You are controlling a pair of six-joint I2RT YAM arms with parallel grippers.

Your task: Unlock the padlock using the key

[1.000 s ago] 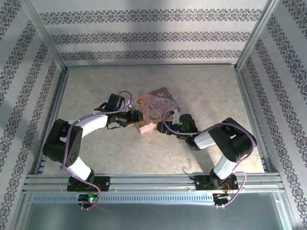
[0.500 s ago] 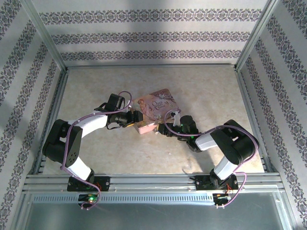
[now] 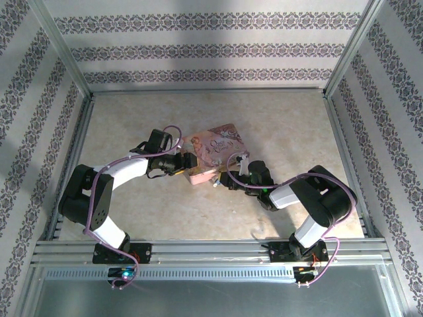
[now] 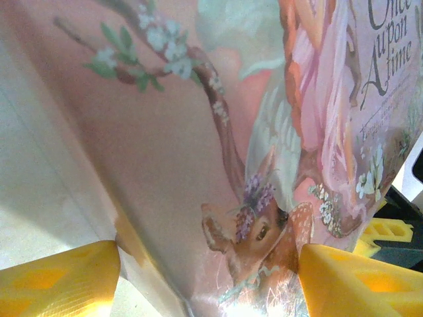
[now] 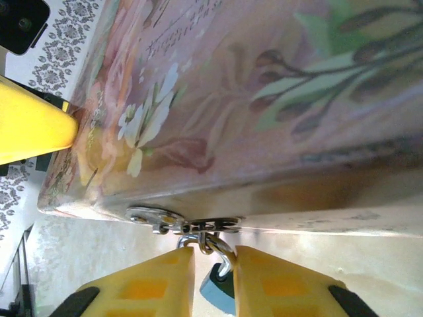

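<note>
We hold pink picture tin box [image 4: 165,152] with left fingers [image 4: 59,281], clenched, one on each side. Small blue-teal padlock with metal loop [image 5: 215,292] hangs from tin's silver clasp [image 5: 165,218], right between right fingers [image 5: 281,287], which are closing on it from both sides. Our tip: squeeze softly, stop lock swinging, leave lock's bottom free for tiny silver key, press tin on surface [image 5: 99,257].

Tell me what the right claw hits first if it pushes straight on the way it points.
The padlock, which hangs between the fingertips of the right claw. Just beyond it comes the metal latch on the edge of the tin; depth is hard to judge.
</note>
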